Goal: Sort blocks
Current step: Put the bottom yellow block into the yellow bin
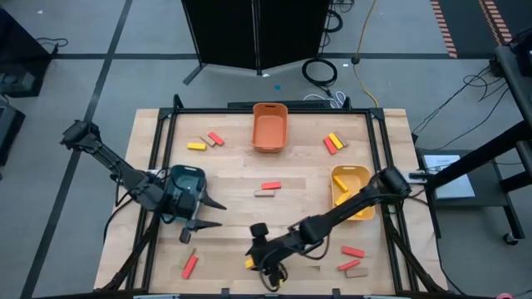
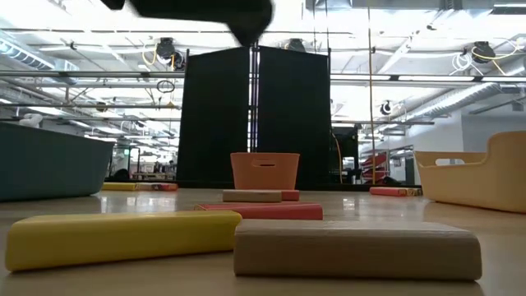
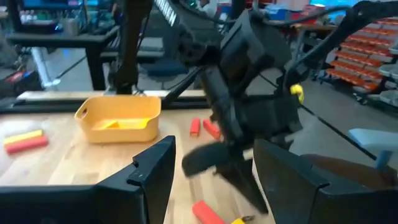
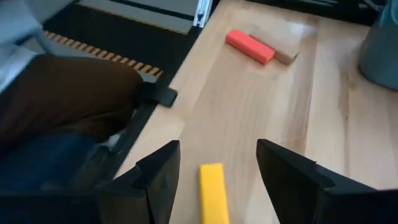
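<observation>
We count the blocks nearly all loose across the worktop; sorting barely begun. Right gripper, jaws apart, hovers over a yellow block; left gripper jaws apart, empty.

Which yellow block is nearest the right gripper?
The yellow block at the table's front edge, lying between the open right gripper's fingers; the other yellow ones lie far off, toward the orange bin.
</observation>
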Robot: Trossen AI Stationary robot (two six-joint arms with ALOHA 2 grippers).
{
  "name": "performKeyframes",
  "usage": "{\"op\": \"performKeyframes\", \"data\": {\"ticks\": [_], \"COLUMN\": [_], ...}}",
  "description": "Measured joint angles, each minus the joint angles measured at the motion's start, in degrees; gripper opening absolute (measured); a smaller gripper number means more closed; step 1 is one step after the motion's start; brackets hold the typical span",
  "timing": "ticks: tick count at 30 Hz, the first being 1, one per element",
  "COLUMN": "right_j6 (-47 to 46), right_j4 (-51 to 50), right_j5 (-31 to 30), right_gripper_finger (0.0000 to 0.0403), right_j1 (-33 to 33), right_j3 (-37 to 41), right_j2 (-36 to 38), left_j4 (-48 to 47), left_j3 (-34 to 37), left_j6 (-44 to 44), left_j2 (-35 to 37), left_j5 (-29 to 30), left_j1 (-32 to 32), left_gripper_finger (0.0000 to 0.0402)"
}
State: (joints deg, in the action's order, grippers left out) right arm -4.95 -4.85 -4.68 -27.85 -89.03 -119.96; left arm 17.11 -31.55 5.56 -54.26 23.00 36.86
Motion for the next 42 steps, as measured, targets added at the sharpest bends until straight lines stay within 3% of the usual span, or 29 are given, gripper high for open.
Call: {"op": "performKeyframes", "data": {"ticks": [7,21,28,42], "right_j6": [1.2,-3.4,-1.5,-1.1], "right_j4": [-4.9,-8.6,-11.2,-14.3], "right_j5": [-1.1,-1.5,-3.9,-2.9], "right_gripper_finger": [0.0206,0.0206,0.0206,0.0203], "right_j1": [-0.1,0.0,-0.3,-0.4], "right_j3": [-6.8,-6.8,-6.9,-6.9], "right_j2": [-6.7,-9.1,-9.5,-11.5], "left_j4": [-0.2,-1.8,-1.6,-1.7], "left_j3": [0.0,0.0,0.0,0.0], "left_j6": [-3.8,-4.4,-4.4,-4.3], "left_j2": [0.0,0.0,0.0,0.0], "left_j5": [0.0,0.0,0.0,0.0], "left_j1": [1.1,0.6,0.6,0.6], "left_gripper_finger": [0.0215,0.0215,0.0215,0.0215]}}
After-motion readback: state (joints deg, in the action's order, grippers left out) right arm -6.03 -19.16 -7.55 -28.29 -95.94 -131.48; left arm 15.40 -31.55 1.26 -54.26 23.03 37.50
